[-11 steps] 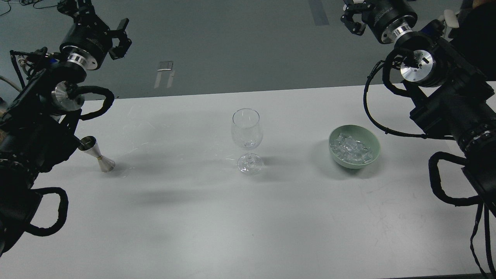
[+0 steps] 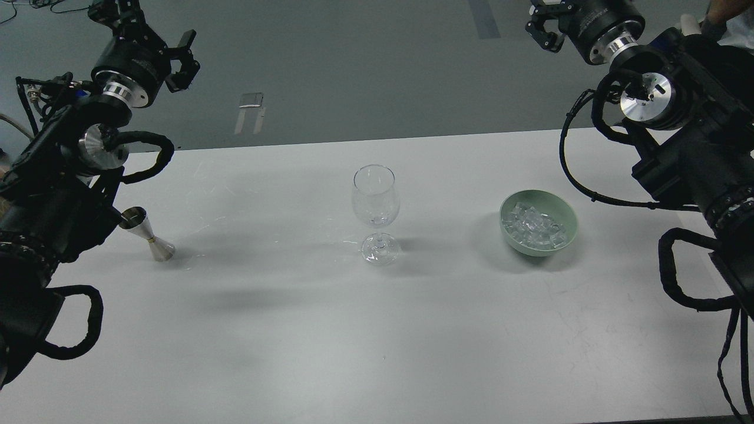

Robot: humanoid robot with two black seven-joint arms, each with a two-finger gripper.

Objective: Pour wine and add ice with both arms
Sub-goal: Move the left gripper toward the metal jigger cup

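White table (image 2: 330, 330) carries all. Left gripper (image 2: 182, 59) spread, empty; the jigger (image 2: 147, 234) stands far below it. Right gripper (image 2: 545, 29): cannot tell. The ice (image 2: 533, 227) in the green bowl (image 2: 565, 215) lies far below it. The wine glass (image 2: 376, 209), tall and thin-stemmed, may tip over if an arm brushes it.

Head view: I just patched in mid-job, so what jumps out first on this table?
A clear wine glass stands upright at the centre of the white table, with a green bowl of ice to its right and a small metal jigger far to its left. Both arms are raised off the table: the left gripper hangs at upper left, the right gripper at upper right, neither holding anything.
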